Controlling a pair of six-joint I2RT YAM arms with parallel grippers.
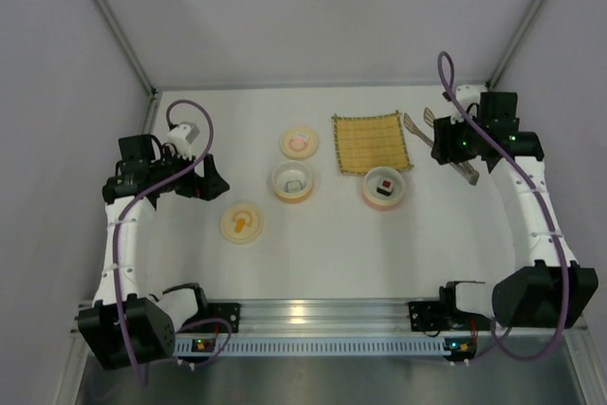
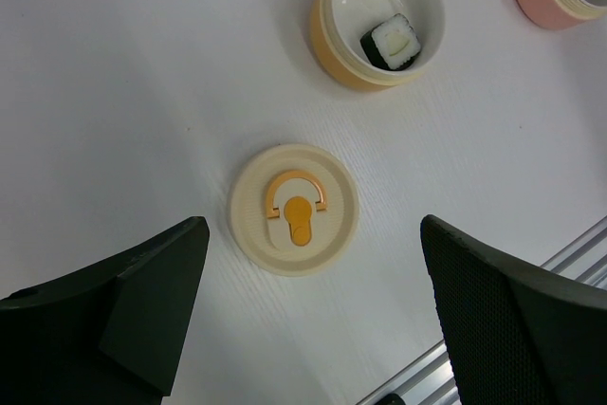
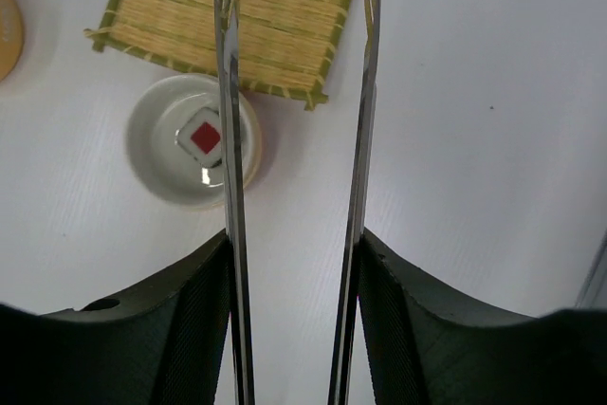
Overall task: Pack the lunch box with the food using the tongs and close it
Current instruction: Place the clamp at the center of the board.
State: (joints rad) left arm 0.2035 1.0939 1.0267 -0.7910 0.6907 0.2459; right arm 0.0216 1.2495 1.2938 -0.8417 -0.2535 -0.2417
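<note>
The lunch box is in round parts. An orange cup holds a dark food piece with a pale top. A pink cup holds a black and white piece with a red top. My right gripper is shut on the slim metal tongs. Its pads press the two arms from outside, and the tips reach over the mat. My left gripper hangs open over bare table, just short of the cream lid with an orange handle.
The yellow woven mat lies behind the pink cup. A pink lid sits behind the orange cup. Grey walls close in the table on three sides, and a metal rail runs along the near edge.
</note>
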